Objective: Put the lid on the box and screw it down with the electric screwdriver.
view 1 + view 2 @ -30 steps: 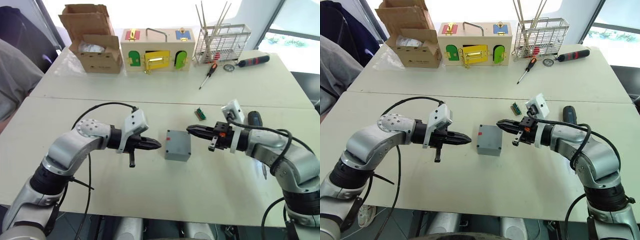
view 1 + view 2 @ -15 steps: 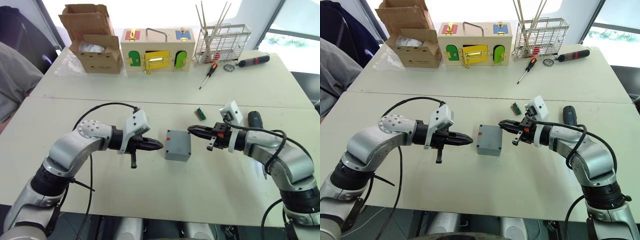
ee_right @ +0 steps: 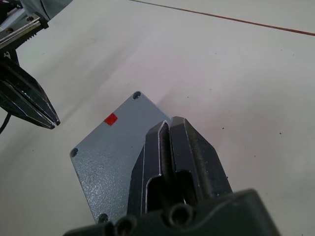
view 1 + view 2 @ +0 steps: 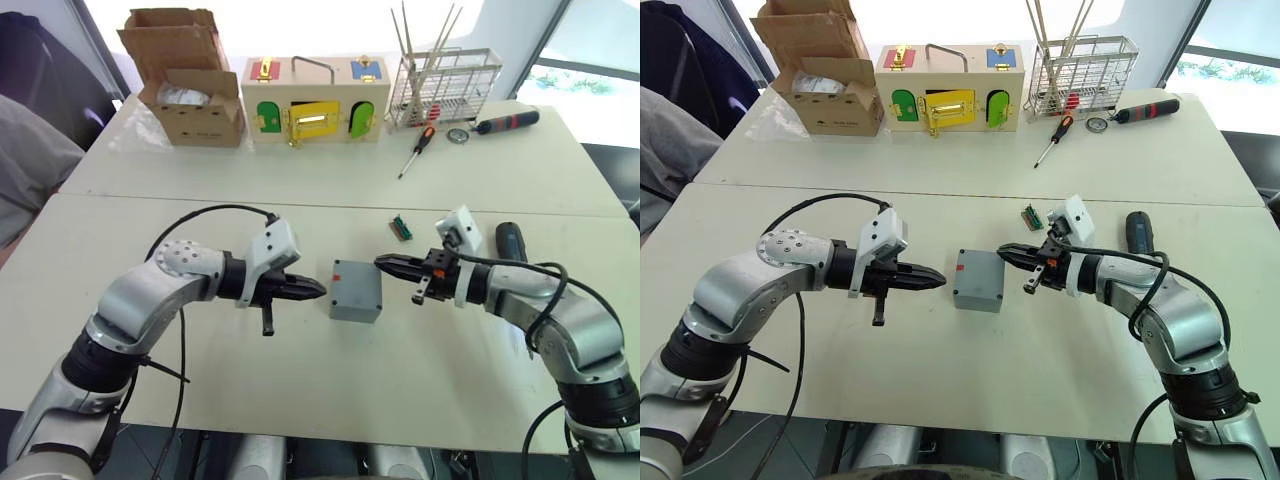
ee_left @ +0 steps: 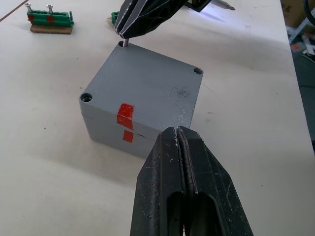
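The grey box (image 4: 355, 290) sits on the white counter (image 4: 300, 370) directly between the two grippers, with the lid (image 5: 147, 81) already lying flush on top of it, its corner holes showing and a red mark running across the seam on the side facing the left gripper.

The left gripper (image 4: 318, 290) hovers just beside that marked side, its tip level with the box and a small gap short of it; its two black fingers (image 5: 184, 182) are pressed together with nothing between them. A short black stub hangs down from this gripper's body toward the counter.

The right gripper (image 4: 383, 263) reaches in from the opposite side, fingers closed on a small metal screw (image 5: 125, 42). In the left wrist view the screw's tip stands right at the lid's far corner hole, the one nearest the right gripper.

The electric screwdriver (image 4: 510, 240) lies on the counter behind the right forearm, well apart from the box. A small green terminal block (image 4: 401, 227) lies just beyond the right gripper.

Farther off past both grippers stand a brown cardboard box (image 4: 185, 90), a wooden box with coloured latched doors (image 4: 315, 105) and a wire rack (image 4: 445, 88), with an orange-handled screwdriver (image 4: 417, 150) and a red-and-black tool (image 4: 505, 122) lying near the rack.
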`<state>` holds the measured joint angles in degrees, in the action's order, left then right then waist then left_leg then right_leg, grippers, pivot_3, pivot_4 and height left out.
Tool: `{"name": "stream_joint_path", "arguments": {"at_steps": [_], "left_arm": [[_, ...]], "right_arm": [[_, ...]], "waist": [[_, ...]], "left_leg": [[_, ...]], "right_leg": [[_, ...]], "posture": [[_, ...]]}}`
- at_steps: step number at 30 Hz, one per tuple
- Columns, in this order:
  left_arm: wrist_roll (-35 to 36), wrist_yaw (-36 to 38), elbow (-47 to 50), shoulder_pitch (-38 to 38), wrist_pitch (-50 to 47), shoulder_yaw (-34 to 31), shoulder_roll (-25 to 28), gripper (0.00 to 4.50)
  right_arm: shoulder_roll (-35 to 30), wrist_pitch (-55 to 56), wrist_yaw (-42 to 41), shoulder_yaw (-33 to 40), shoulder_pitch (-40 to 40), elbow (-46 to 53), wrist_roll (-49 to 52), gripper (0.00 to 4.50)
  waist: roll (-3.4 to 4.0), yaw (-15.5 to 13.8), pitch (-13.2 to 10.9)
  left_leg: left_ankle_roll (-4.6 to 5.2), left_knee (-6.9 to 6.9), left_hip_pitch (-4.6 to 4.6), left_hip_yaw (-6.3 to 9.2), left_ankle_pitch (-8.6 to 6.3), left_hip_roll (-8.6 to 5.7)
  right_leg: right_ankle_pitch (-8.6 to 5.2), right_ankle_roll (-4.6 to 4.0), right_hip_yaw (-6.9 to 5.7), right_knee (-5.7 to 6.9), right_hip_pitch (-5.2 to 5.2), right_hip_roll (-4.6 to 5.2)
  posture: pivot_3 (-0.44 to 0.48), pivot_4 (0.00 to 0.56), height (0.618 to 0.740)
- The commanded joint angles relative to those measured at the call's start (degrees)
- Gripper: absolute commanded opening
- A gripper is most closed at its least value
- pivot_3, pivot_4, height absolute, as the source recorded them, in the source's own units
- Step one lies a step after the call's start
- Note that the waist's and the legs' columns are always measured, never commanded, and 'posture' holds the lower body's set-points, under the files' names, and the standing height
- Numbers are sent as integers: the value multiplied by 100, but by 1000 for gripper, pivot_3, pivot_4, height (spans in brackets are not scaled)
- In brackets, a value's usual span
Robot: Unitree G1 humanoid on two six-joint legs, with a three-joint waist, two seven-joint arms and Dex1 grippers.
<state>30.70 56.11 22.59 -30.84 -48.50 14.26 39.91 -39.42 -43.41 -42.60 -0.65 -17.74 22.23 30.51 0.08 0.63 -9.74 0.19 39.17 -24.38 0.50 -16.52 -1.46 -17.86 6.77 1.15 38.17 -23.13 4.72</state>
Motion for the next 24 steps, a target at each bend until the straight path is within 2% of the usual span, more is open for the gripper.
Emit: {"name": "stream_joint_path", "arguments": {"at_steps": [1,15,18,21,24], "left_arm": [[52,-11,111,-30,14,-115,-15,0],[19,-37,77,-38,42,-110,-67,0],[17,-33,70,-37,53,-113,-65,0],[50,-30,96,-36,37,-138,-63,0],[106,-17,86,-62,20,-195,-73,0]], "right_arm": [[45,97,-5,30,1,49,-23,55],[102,239,13,-17,-50,-80,-191,55],[103,194,5,-2,-67,-45,-164,953],[68,159,-10,65,-72,-6,-117,2532],[43,64,7,199,-142,26,-21,3908]], "waist": [[0,1,0],[0,0,0],[0,1,0],[0,0,0],[0,1,0]], "left_leg": [[0,0,0,0,0,0],[0,0,0,0,0,0],[0,0,0,0,0,0],[0,0,0,0,0,0],[0,0,0,0,0,0]], "right_leg": [[0,0,0,0,0,0],[0,0,0,0,0,0],[0,0,0,0,0,0],[0,0,0,0,0,0],[0,0,0,0,0,0]], "posture": [[0,150,740],[0,150,740],[0,150,740],[0,150,740],[0,150,740]]}}
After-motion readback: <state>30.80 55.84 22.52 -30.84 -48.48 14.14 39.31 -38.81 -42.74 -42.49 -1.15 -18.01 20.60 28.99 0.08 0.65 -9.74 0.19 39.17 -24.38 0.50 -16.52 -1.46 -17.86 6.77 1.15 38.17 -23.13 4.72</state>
